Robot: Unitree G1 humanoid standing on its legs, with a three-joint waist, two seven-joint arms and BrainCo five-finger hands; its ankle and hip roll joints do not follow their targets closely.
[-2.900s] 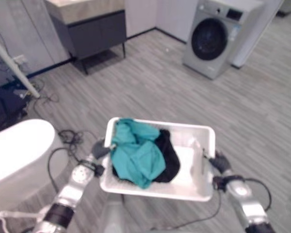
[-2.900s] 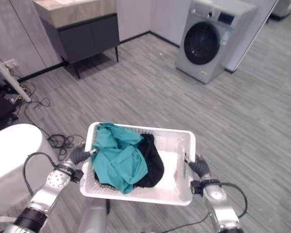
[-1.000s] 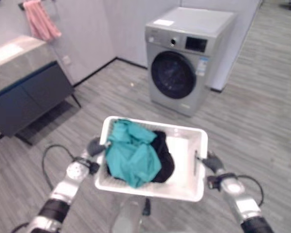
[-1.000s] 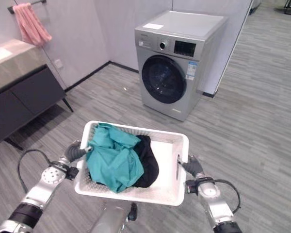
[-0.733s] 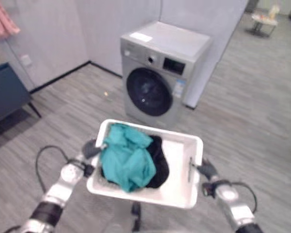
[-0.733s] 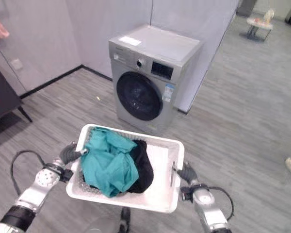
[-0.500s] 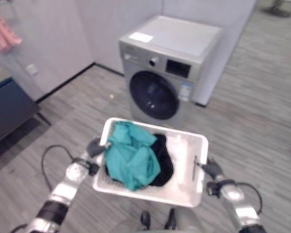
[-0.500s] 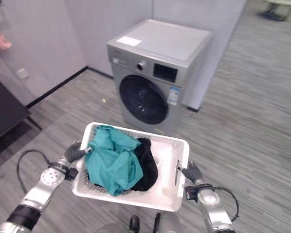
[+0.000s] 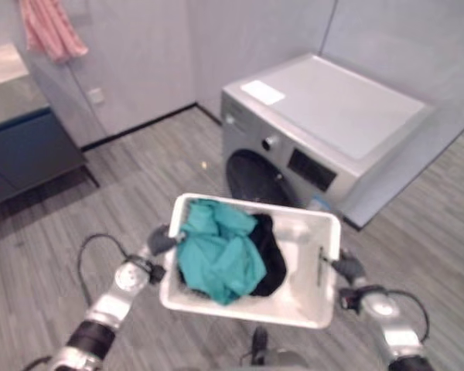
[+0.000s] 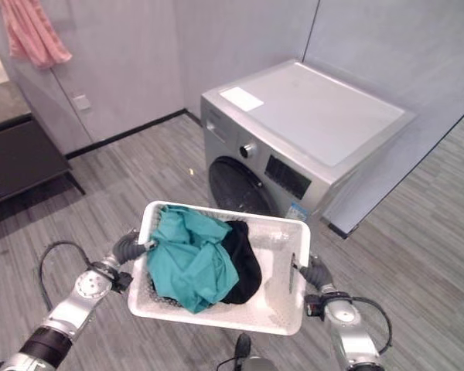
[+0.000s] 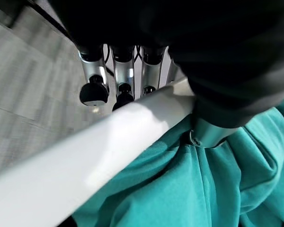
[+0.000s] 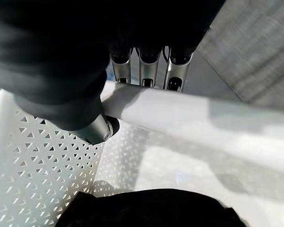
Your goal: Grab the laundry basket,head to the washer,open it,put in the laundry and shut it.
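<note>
Left hand [image 10: 126, 248] and right hand [image 10: 315, 273] clamp opposite rims of laundry basket [image 10: 274, 317], fingers curled under, thumbs inside.

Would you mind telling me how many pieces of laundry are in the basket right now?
2 visible: a teal garment heaped at the robot's left end of the white basket, and a black garment beside it toward the middle. More could lie hidden underneath.

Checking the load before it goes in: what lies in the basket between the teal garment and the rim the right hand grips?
A black garment lies against the teal garment; beyond it is bare white basket floor up to the right hand, seen in both eye views.
</note>
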